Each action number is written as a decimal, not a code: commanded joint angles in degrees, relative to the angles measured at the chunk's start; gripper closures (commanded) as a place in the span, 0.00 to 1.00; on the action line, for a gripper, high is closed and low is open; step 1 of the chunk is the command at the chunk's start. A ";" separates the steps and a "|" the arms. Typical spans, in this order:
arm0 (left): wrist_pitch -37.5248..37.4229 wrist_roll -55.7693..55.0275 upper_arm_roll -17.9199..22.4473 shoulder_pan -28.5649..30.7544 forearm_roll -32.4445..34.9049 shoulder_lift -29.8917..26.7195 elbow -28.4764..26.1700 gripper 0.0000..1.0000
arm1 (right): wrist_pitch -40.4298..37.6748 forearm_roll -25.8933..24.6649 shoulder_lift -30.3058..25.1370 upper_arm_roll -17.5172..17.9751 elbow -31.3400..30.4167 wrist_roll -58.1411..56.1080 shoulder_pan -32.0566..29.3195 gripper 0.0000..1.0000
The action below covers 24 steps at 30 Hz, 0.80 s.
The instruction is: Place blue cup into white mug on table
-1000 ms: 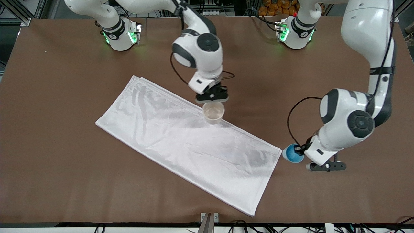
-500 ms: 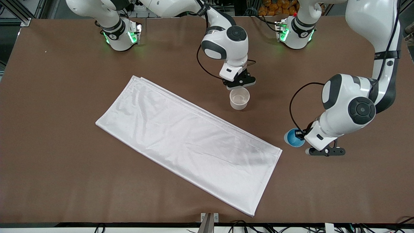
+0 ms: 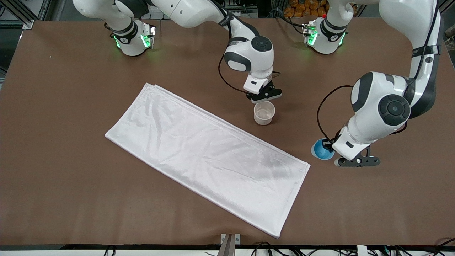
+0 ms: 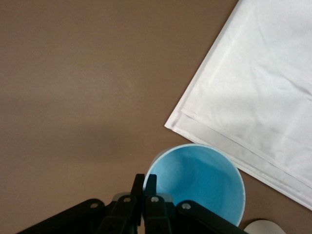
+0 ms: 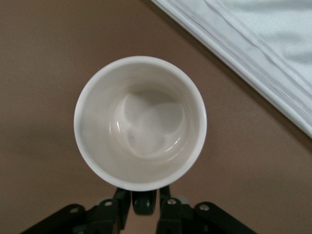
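The white mug (image 3: 264,113) is upright beside the long edge of the white cloth, on or just above the brown table (image 3: 71,106). My right gripper (image 3: 265,97) is opening around its black handle (image 5: 145,202), with the pale inside (image 5: 140,122) showing in the right wrist view; the gripper (image 5: 145,207) has a finger on each side of the handle. My left gripper (image 3: 330,148) is shut on the rim of the blue cup (image 3: 322,149) and holds it upright, well above the table by the cloth's corner. In the left wrist view the fingers (image 4: 145,184) pinch the cup (image 4: 200,180) wall.
A large white cloth (image 3: 209,156) lies slantwise across the middle of the table; its corner (image 4: 253,97) is next to the blue cup. Both arm bases stand along the table's edge farthest from the front camera. Bare brown tabletop lies between the mug and the cup.
My right gripper carried the mug off the cloth toward the left arm's end, then lowered it toward the table. My left gripper carried the blue cup farther from the front camera, then nearly stopped.
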 commanded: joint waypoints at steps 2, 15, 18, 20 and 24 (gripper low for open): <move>0.09 -1.28 -0.14 0.57 1.85 -1.88 -0.72 1.00 | -1.28 -0.63 -1.06 0.39 1.65 1.40 -0.18 0.00; -0.18 -1.63 -0.23 0.39 1.85 -1.97 -1.68 1.00 | -17.79 3.23 -14.07 2.42 1.03 1.14 -3.78 0.00; -0.26 -1.80 -0.23 0.13 1.85 -2.58 -2.91 1.00 | -21.83 4.81 -17.58 2.42 0.94 -1.49 -5.10 0.00; -0.26 -1.80 -0.84 0.04 1.85 -3.20 -4.32 1.00 | -24.65 6.13 -19.52 2.42 0.94 -3.68 -6.59 0.00; -0.26 -4.52 -2.51 0.04 1.85 -4.34 -5.99 1.00 | -29.22 7.63 -22.95 2.24 1.03 -8.25 -9.58 0.00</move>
